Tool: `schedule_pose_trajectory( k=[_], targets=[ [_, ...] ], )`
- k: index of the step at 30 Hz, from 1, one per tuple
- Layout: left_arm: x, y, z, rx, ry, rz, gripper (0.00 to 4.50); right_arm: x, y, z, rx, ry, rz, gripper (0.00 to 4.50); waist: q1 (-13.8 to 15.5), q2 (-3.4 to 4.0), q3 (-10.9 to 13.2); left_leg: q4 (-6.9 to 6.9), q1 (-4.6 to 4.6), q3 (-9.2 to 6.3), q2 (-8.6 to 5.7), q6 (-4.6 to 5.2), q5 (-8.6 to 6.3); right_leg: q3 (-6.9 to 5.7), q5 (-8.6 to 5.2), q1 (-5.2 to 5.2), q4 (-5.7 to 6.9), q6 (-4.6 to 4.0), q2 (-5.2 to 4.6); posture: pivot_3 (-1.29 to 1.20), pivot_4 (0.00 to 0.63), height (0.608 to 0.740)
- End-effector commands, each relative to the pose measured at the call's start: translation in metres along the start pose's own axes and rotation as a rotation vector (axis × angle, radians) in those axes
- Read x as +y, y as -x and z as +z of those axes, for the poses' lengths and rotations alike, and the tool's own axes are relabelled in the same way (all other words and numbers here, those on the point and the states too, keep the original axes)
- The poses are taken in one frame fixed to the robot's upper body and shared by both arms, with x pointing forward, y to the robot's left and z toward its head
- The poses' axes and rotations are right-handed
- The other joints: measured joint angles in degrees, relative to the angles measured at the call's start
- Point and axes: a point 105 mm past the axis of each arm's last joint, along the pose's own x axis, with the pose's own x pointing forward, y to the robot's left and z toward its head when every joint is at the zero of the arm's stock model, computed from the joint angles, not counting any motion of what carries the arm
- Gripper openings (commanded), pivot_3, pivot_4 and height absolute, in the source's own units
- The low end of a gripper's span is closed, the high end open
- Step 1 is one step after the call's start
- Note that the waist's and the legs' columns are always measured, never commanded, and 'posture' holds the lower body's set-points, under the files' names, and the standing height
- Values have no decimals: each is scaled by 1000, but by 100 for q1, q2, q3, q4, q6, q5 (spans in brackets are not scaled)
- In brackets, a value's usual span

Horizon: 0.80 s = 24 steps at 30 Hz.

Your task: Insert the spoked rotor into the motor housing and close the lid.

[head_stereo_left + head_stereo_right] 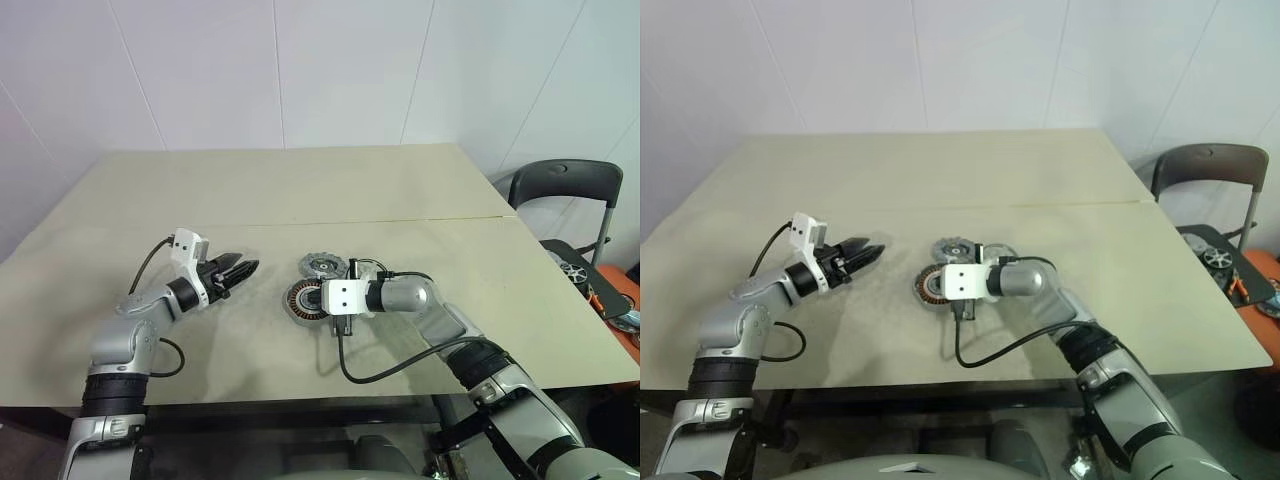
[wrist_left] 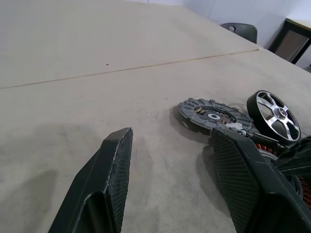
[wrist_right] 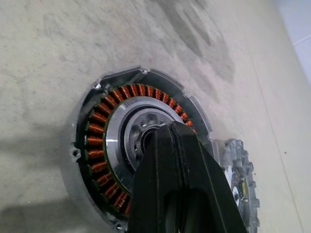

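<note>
On the beige table (image 1: 300,190), the motor housing (image 3: 104,145) lies flat in the middle area, closer to the near edge than to the far one, its ring of copper windings facing up. The right gripper (image 3: 163,141) has its two black fingers clenched together with nothing between them, and their tips sit over the housing's silver centre (whether they touch it cannot be told). Just beyond the housing, toward the far edge, lies a grey notched disc (image 2: 211,114) with a small central hub. The spoked rotor (image 2: 273,115) stands on its edge right beside that disc. The left gripper (image 1: 243,270) hovers above the table toward the left edge, fingers spread apart and holding nothing, pointing toward the parts.
</note>
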Motion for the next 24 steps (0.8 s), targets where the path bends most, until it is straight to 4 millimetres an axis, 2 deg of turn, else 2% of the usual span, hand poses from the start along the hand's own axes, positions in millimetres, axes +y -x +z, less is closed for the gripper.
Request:
schedule_pose_trajectory(
  k=[1,17,24],
  targets=[
    [-3,-3,12,-36,-38,-12,2724,15,-7,-7,32,-16,32,27,-3,0,0,-1,0,0,0,0,0,0,0,0,0,0,0,0,0,740],
    [-2,1,9,-45,-27,4,2724,16,-10,-10,45,-16,44,27,-12,0,0,-7,1,-2,1,0,0,2,0,-4,-2,0,0,0,0,740],
    [-2,3,8,-48,-23,14,2724,23,-13,-10,42,2,85,27,-15,0,0,-10,1,-6,1,0,0,2,-1,-4,-3,-1,0,0,0,740]
  ],
)
